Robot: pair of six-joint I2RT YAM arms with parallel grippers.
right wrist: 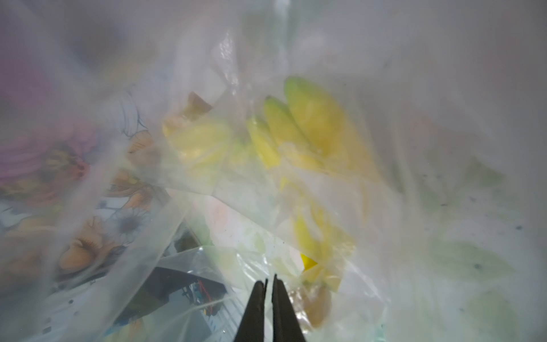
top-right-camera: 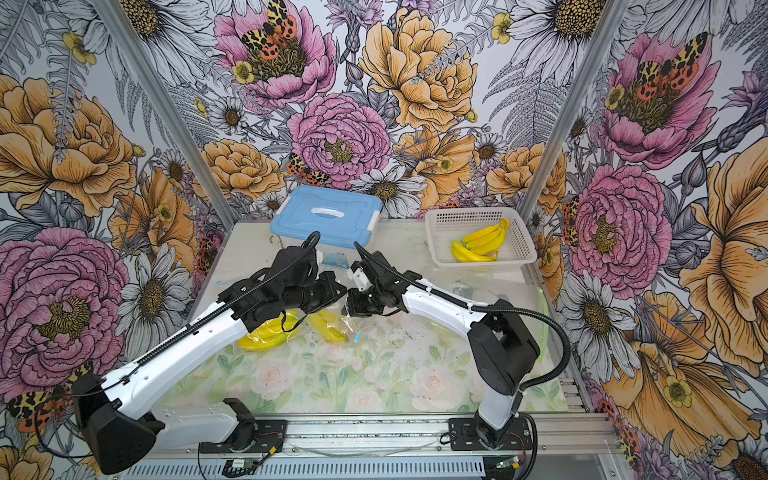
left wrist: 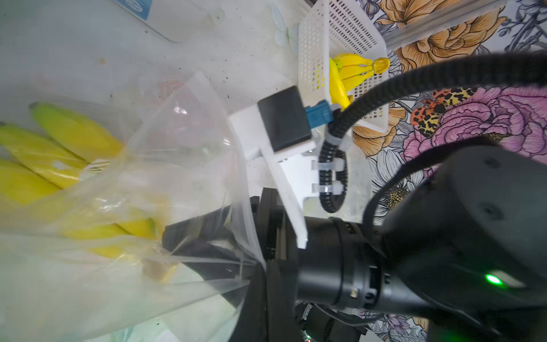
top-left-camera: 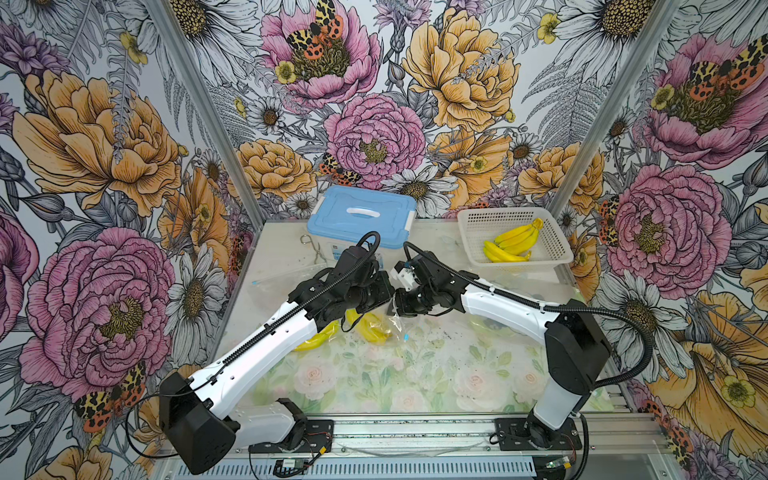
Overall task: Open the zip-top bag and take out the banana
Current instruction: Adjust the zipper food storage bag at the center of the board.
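Centrally over the floral counter (top-left-camera: 374, 374), the left claw (top-left-camera: 384, 293) and right claw (right wrist: 269, 284) meet tip to tip. The right is nearly closed in the mouth of the clear plastic zip-top bag (left wrist: 189, 165). The left is closed, but what it holds is hidden. The yellow banana bunch (top-left-camera: 370, 326) lies inside the bag, just beside them at 7 o'clock.
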